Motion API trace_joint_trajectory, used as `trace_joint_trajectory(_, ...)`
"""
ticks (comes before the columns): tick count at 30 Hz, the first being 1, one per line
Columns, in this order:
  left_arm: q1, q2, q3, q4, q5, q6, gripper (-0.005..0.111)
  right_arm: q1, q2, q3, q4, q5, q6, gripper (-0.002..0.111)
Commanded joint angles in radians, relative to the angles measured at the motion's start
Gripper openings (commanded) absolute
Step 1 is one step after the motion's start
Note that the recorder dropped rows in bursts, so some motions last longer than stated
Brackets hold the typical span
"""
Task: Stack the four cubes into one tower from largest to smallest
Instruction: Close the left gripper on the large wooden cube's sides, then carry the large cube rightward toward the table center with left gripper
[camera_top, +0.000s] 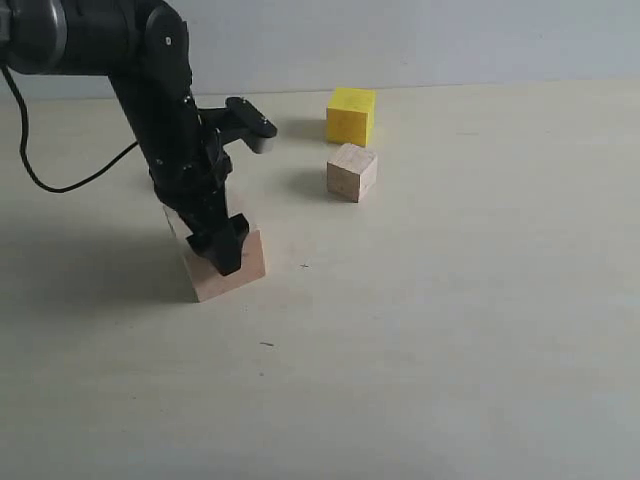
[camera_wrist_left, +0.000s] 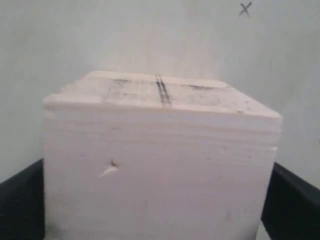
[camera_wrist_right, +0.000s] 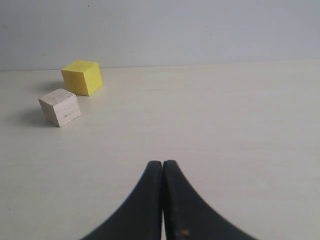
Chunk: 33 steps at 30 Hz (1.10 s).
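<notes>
Pale tabletop fills the exterior view, with a plain wall behind it. Your left gripper is down over the large wood cube, which rests on the table at the left. Well apart from it, toward the back, the yellow cube sits just behind the smaller wood cube; these 2 are near each other but not touching.

In the left wrist view, the large wood cube fills the frame with 1 black finger at each side. The fingers are spread wide, and you cannot tell whether they press it.

In the right wrist view, your right gripper has its fingers pressed together over the table, and the 2 cubes lie farther off.
</notes>
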Motion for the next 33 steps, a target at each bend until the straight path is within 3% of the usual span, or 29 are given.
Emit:
trace_joint_trajectory(1,-0.002,0.004,-0.004,0.000,0.020,0.004,0.069,0.001,-0.005,0.004,0.000,-0.016,0.003,0.000)
trace_joint_trajectory(7,-0.002,0.004,-0.004,0.000,0.028,0.007,0.002,0.001,-0.005,0.004,0.000,-0.016,0.003,0.000)
trace_joint_trajectory(19,-0.014,-0.043,-0.004,0.001,0.061,0.081,0.000,0.001,-0.005,0.004,0.000,-0.016,0.003,0.000)
trace_joint_trajectory(33,-0.165,-0.105,-0.004,0.003,0.061,0.186,0.000,0.001,-0.005,0.004,0.000,-0.016,0.003,0.000)
